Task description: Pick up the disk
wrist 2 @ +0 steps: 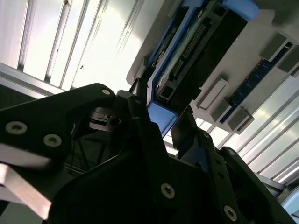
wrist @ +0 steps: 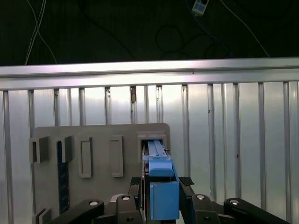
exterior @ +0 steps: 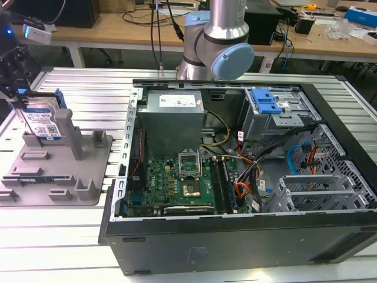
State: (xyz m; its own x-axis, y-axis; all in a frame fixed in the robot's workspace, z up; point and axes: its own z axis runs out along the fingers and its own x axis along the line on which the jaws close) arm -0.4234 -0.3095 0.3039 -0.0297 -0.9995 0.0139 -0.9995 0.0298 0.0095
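The disk (exterior: 47,121), silver with a white-and-blue label and blue side rails, stands on edge at the back of the grey fixture (exterior: 59,171), at the exterior view's left. My black gripper (exterior: 23,115) reaches down over it there. In the first wrist view the disk's blue rail (wrist: 162,198) sits between the two open fingers (wrist: 186,182), above the fixture (wrist: 98,135). The second wrist view shows the disk's connector edge (wrist 2: 187,51) with the fingers (wrist 2: 140,116) on either side. The jaws look open around the disk; its lower edge still seems to be in the fixture's slot.
An open computer case (exterior: 235,242) lies to the fixture's right in the exterior view, with a motherboard, cables and a blue drive-bay bracket (exterior: 265,101) inside. The arm's base (exterior: 218,41) stands behind the case. Grey posts (exterior: 73,132) rise from the fixture beside the disk. Everything rests on a ribbed aluminium table (exterior: 53,236).
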